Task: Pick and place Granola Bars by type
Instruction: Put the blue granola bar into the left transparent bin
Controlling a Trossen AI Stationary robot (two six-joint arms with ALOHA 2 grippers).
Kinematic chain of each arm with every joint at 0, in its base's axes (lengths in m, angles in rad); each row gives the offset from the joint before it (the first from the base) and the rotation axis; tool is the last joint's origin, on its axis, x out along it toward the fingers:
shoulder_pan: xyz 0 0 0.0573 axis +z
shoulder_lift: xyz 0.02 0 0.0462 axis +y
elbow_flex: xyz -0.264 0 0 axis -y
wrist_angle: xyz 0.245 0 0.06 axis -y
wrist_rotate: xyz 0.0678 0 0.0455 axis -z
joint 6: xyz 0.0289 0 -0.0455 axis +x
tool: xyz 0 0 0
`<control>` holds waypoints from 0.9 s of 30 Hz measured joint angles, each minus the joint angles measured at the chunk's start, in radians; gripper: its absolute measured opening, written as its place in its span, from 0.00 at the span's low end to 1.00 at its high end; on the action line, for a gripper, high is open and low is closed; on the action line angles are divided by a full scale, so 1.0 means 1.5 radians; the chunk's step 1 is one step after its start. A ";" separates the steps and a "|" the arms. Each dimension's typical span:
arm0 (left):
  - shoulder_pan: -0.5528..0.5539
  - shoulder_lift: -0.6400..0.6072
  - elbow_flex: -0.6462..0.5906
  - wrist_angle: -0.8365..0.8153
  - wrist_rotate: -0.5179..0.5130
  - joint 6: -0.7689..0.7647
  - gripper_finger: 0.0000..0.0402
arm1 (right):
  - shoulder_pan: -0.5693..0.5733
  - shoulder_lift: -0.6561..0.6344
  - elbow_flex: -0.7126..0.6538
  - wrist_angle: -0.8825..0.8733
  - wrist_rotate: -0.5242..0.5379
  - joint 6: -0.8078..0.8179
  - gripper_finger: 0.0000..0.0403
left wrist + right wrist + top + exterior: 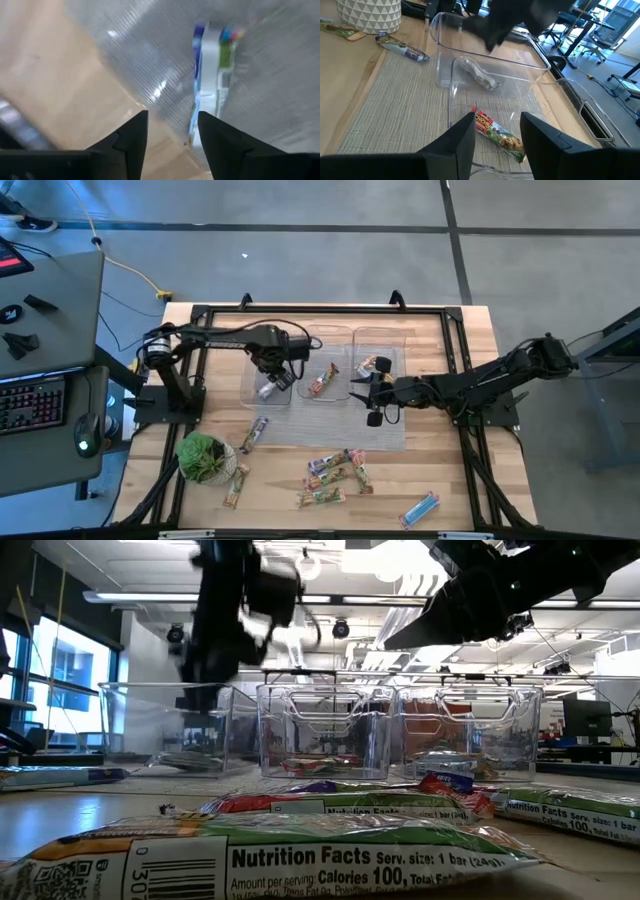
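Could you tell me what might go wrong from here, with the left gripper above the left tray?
1. The left gripper hangs open near the rim of the left tray; pulling out sideways could catch its wall and drag it.
2. The right gripper sits between the other trays, so the arms could clash.
3. The loose bars overlap, inviting a double pick.

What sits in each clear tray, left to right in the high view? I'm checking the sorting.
Left tray: silvery bar under the left end effector → middle tray: red-orange bar → right tray: bar beside the right end effector.
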 joint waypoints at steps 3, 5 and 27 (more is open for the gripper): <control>-0.020 -0.022 0.083 -0.113 -0.020 -0.032 0.42 | 0.000 0.000 0.000 0.000 -0.001 0.000 0.35; -0.046 -0.033 0.137 -0.163 -0.032 -0.056 0.42 | 0.000 0.000 0.000 0.001 0.000 0.000 0.35; -0.492 0.009 0.140 -0.127 -0.052 -0.602 0.42 | 0.000 0.000 0.000 0.000 0.000 0.000 0.35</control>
